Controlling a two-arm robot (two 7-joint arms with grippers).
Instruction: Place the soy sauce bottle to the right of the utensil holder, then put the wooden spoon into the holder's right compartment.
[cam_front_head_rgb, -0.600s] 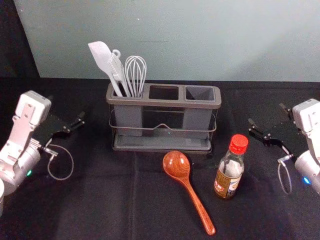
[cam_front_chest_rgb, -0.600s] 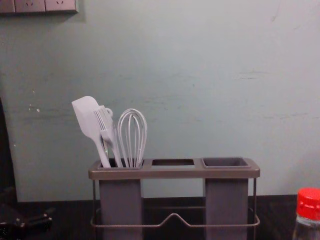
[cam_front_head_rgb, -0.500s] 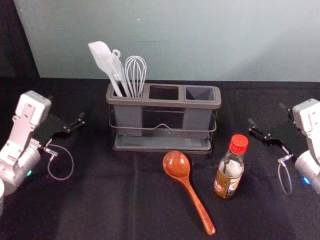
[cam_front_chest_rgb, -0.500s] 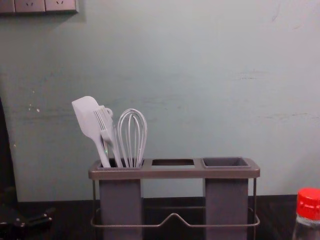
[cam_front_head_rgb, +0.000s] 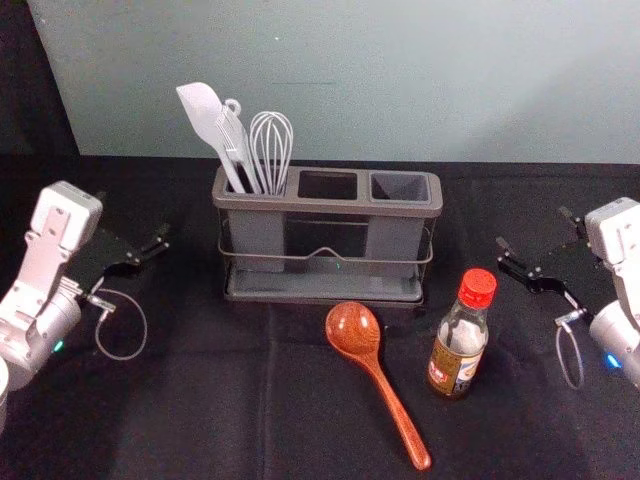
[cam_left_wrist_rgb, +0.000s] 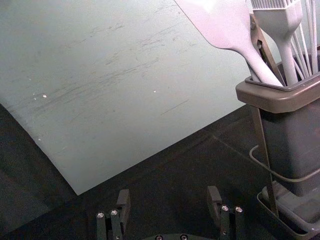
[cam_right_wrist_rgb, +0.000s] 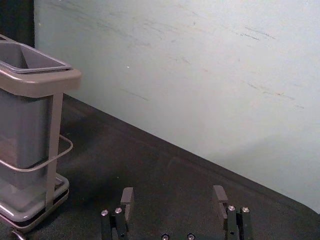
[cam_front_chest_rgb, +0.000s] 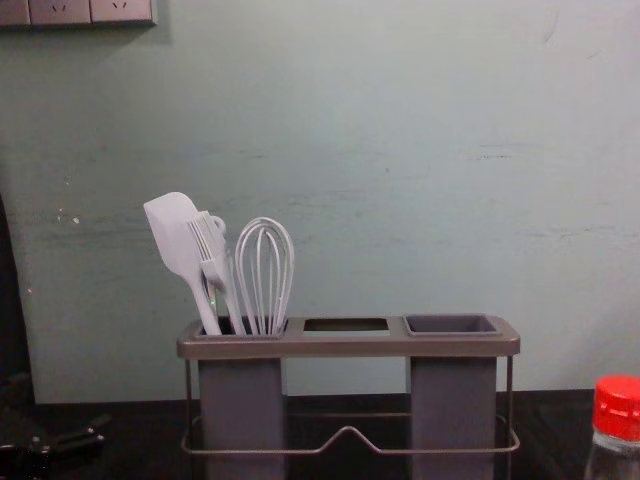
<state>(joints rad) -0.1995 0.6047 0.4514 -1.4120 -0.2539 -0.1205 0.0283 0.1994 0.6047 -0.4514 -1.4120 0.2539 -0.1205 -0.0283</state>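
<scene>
Head view: on black cloth (cam_front_head_rgb: 200, 400) I see the wooden spoon (cam_front_head_rgb: 352, 328), the soy sauce bottle (cam_front_head_rgb: 460, 345) upright to its right, my left gripper (cam_front_head_rgb: 135, 216) and right gripper (cam_front_head_rgb: 535, 228) wide open, empty, the utensil holder (cam_front_head_rgb: 328, 206) between them, then a wall (cam_front_head_rgb: 350, 80); everything sits as before.

- Behind the utensil holder (cam_front_head_rgb: 328, 210), the pale wall (cam_front_head_rgb: 400, 80) is bright in the head view, with a soft, faint shadow to the holder's right.
- Around the holder's base, the black cloth (cam_front_head_rgb: 180, 410) is so dark that its folds barely show.
- In front of the holder, small white highlights shine on the bowl of the wooden spoon (cam_front_head_rgb: 352, 328).
- In the holder's left compartment, the spatula (cam_left_wrist_rgb: 220, 25) has a patch of near-white glare in the left wrist view.
- Well right of the holder, a small blue light (cam_front_head_rgb: 613, 360) glows.
</scene>
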